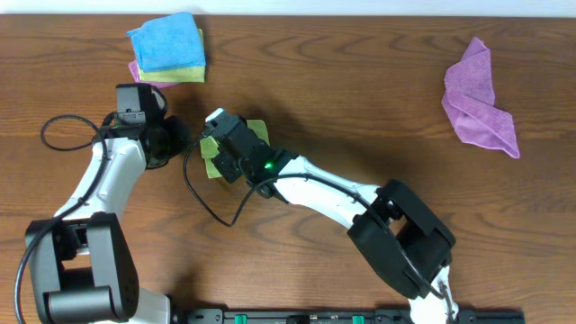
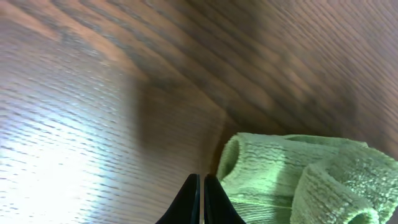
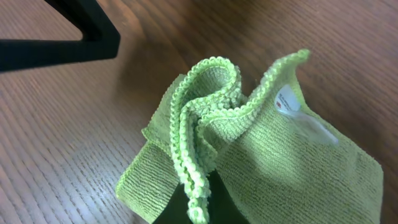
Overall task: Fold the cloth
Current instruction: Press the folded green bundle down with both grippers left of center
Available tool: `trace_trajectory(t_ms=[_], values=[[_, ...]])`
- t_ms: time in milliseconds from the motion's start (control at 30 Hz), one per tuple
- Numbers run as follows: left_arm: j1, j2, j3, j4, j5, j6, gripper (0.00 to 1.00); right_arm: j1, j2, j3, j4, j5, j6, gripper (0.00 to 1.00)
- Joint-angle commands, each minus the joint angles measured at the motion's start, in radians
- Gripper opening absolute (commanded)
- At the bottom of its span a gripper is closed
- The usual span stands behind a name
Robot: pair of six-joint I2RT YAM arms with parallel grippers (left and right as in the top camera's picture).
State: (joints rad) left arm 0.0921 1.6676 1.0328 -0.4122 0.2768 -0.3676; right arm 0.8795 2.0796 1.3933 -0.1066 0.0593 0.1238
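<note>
The green cloth (image 1: 212,155) lies partly folded on the table, mostly hidden under my right wrist in the overhead view. In the right wrist view the green cloth (image 3: 280,155) is bunched, with a white label showing, and my right gripper (image 3: 198,208) is shut on its stitched edge. My left gripper (image 2: 202,196) is shut and empty, just left of the green cloth (image 2: 298,180), low over the wood. In the overhead view my left gripper (image 1: 180,139) sits close to my right gripper (image 1: 216,144).
A stack of folded blue, yellow and pink cloths (image 1: 168,47) lies at the back left. A crumpled purple cloth (image 1: 480,97) lies at the right. The left arm's finger (image 3: 62,37) shows as a dark shape at the top left of the right wrist view.
</note>
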Motion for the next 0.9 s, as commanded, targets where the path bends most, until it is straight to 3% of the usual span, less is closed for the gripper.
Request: trace_trajectory(t_ms=[0, 33, 100, 200, 400, 800, 867], values=[[0.014, -0.014, 0.017, -0.009, -0.018, 0.016, 0.06, 0.007, 0.035, 0.021, 0.003, -0.015, -0.009, 0.17], [0.017, -0.014, 0.017, -0.010, -0.018, 0.016, 0.06, 0.008, 0.036, 0.021, 0.002, -0.015, -0.009, 0.27], [0.021, -0.014, 0.017, -0.010, -0.018, 0.016, 0.06, 0.013, 0.036, 0.021, 0.003, -0.016, -0.009, 0.37], [0.029, -0.014, 0.017, -0.007, -0.019, 0.016, 0.06, 0.023, 0.036, 0.021, 0.002, -0.041, -0.010, 0.47], [0.066, -0.014, 0.017, -0.006, -0.018, 0.016, 0.06, 0.051, 0.032, 0.029, -0.013, -0.115, -0.009, 0.58], [0.137, -0.014, 0.017, -0.008, -0.014, 0.016, 0.06, 0.099, 0.024, 0.051, -0.029, -0.115, -0.003, 0.63], [0.139, -0.015, 0.017, -0.010, -0.010, 0.016, 0.06, 0.096, 0.007, 0.052, -0.041, -0.050, 0.014, 0.72]])
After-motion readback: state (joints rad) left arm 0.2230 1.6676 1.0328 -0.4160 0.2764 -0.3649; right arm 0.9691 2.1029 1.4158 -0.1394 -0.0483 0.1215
